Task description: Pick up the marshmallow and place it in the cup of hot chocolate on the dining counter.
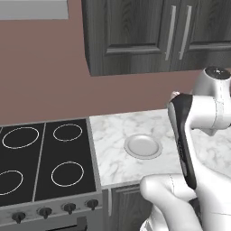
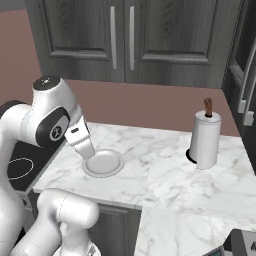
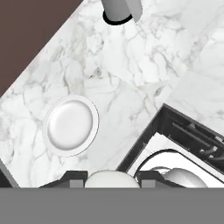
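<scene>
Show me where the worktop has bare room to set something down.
Bare marble runs between the plate and the paper towel roll, and along the front edge toward the right corner. Crowded spots: the plate's patch beside the stove and the roll's base.

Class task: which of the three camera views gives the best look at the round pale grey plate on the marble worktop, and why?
The hand view: it looks down on the plate, showing its whole rim, unblocked. The left base view also shows the plate whole, but at a shallow angle. In the right base view the robot arm overlaps its left rim.
</scene>
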Robot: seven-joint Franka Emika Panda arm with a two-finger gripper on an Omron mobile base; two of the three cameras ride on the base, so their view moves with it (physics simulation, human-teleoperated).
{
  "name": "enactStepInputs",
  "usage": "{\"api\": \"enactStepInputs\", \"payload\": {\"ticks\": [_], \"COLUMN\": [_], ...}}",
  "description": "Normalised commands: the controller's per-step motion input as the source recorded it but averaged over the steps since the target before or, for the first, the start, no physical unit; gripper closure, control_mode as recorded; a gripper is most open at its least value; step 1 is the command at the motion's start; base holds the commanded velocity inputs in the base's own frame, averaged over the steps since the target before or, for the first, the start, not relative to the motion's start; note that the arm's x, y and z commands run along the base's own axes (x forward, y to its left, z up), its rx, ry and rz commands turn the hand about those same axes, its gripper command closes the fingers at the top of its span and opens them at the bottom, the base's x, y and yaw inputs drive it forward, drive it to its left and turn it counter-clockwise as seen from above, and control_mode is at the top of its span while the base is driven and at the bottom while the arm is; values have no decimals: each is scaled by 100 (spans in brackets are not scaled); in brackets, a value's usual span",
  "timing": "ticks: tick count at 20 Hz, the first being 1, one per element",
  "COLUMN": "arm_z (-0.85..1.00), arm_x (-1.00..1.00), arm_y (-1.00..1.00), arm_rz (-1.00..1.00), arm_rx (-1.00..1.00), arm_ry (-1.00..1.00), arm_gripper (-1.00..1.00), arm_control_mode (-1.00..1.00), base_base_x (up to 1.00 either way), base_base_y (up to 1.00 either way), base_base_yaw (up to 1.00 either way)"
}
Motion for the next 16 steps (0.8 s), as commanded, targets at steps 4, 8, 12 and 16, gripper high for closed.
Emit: {"api": "enactStepInputs", "payload": {"ticks": [4, 8, 12, 16], "arm_z": [0, 0, 0, 0], "arm_x": [10, 0, 1, 7], "arm_y": [1, 2, 1, 0], "arm_rz": [0, 0, 1, 4], "arm_rx": [-8, -21, -20, -7], "arm_ry": [-1, -4, -1, 1], "arm_gripper": [100, 100, 100, 100], "arm_control_mode": [-100, -100, -100, -100], "base_base_x": [0, 0, 0, 0], "base_base_y": [0, 0, 0, 0], "base_base_yaw": [0, 0, 0, 0]}}
